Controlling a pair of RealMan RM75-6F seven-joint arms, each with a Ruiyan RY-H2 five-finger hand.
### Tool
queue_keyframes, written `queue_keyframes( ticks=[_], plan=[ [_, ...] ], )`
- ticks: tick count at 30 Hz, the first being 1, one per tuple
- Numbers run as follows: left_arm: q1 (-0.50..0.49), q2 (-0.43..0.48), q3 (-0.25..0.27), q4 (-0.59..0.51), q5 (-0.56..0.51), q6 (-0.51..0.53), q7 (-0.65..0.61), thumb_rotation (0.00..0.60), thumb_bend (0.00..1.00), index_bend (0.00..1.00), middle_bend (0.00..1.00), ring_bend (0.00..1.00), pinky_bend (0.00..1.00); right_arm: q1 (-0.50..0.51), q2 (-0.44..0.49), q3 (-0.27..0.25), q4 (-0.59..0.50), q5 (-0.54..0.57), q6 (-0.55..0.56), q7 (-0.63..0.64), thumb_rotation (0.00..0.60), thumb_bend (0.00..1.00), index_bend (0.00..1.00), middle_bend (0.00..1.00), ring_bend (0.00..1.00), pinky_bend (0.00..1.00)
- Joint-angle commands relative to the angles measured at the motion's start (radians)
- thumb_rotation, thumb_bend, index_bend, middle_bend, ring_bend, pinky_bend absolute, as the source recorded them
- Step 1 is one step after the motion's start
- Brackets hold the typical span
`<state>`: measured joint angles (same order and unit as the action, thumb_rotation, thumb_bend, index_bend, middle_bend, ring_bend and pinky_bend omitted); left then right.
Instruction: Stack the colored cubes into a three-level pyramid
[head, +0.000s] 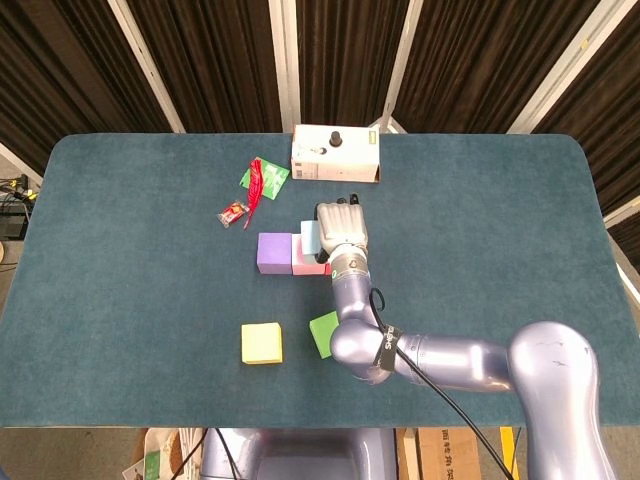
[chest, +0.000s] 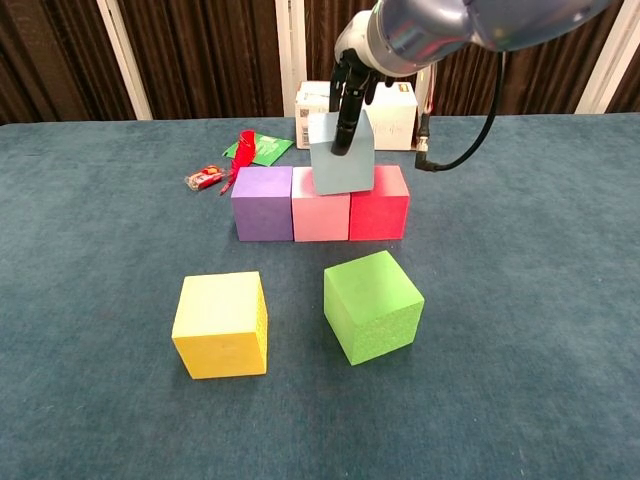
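Observation:
A purple cube (chest: 262, 203), a pink cube (chest: 320, 215) and a red cube (chest: 383, 207) stand in a row mid-table. My right hand (head: 340, 232) grips a light blue cube (chest: 341, 155) from above, over the seam between the pink and red cubes; whether it rests on them I cannot tell. One finger (chest: 346, 122) runs down its front face. A yellow cube (chest: 222, 324) and a green cube (chest: 372, 305) lie apart nearer the front edge. In the head view the blue cube (head: 311, 237) peeks out left of the hand. My left hand is out of sight.
A white box (head: 335, 154) stands at the back behind the row. A green packet with a red wrapper (head: 262, 177) and a small red packet (head: 233, 212) lie at the back left. My right forearm (head: 430, 357) crosses the front right of the table (head: 120, 280).

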<state>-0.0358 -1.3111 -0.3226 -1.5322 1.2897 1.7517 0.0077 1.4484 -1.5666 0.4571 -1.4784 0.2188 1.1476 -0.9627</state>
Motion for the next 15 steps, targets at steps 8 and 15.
queue_keyframes(
  ticks=[8, 15],
  plan=[
    [0.000, 0.000, 0.000, 0.000, -0.003, -0.002, 0.007, 0.600, 0.35, 0.07, 0.00, 0.00, 0.00, -0.013, -0.016, 0.021, 0.014, -0.002, 0.010, -0.022, 0.600, 0.24, 0.40, 0.33, 0.16, 0.00],
    [0.000, -0.002, 0.000, 0.001, -0.004, -0.001, 0.014, 0.600, 0.35, 0.07, 0.00, 0.00, 0.00, -0.027, -0.018, 0.031, 0.011, -0.015, 0.008, -0.031, 0.600, 0.24, 0.40, 0.33, 0.16, 0.00]
  ],
)
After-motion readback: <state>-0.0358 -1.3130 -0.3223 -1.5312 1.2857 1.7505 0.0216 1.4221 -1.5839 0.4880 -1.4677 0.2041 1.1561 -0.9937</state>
